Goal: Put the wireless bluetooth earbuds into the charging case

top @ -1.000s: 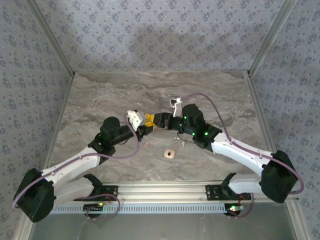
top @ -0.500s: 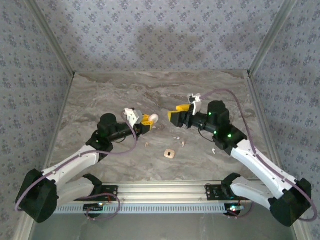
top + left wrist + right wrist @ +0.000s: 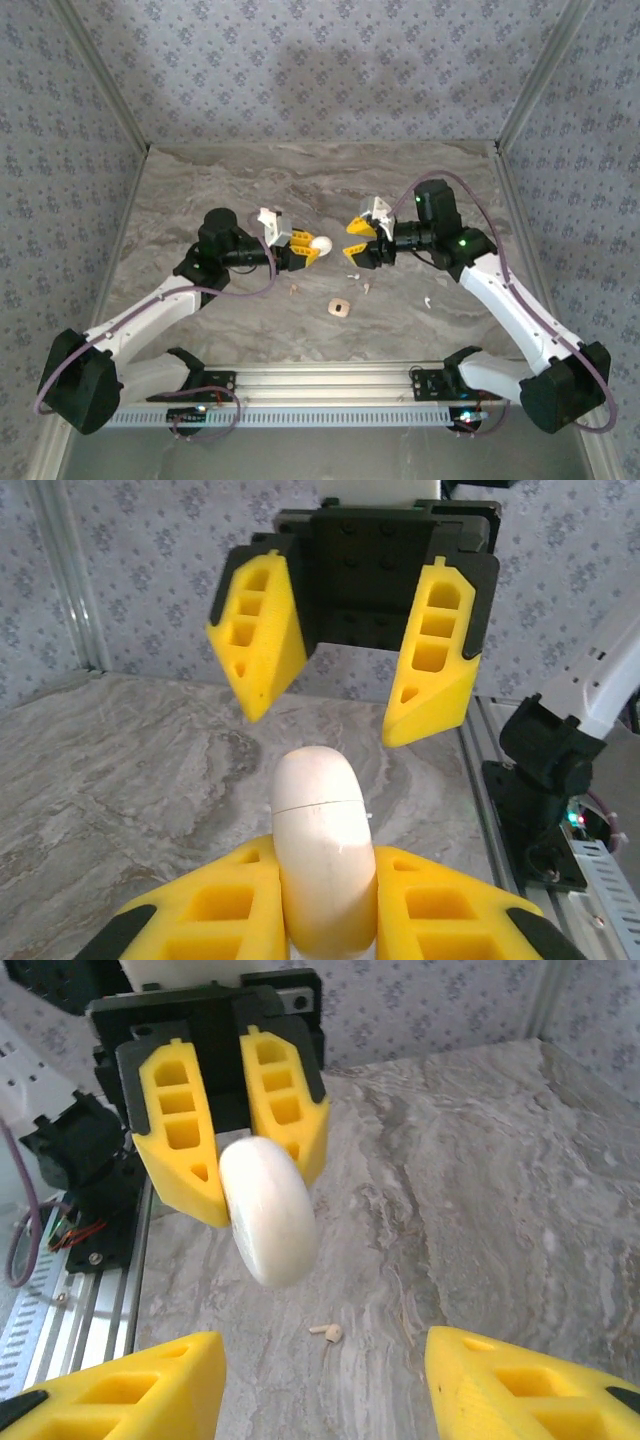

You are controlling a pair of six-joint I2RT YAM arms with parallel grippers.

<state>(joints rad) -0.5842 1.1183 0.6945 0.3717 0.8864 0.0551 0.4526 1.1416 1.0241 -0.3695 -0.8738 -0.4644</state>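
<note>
The closed case (image 3: 322, 850) is pinched in the left fingers (image 3: 215, 910) and faced by the spread, empty right fingers (image 3: 130, 1380), while the earbuds (image 3: 352, 275) are scattered on the tabletop (image 3: 220, 190), so handing the case to the right fingers is judged the next move.

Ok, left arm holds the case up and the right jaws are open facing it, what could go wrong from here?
The left jaws pinch only one end of the smooth, rounded case; a push from the right jaws could twist it or pop it out.
Its seam looks shut, so nothing goes in until it is opened.
If it drops, it could scatter the tiny earbuds lying on the table nearby.
</note>
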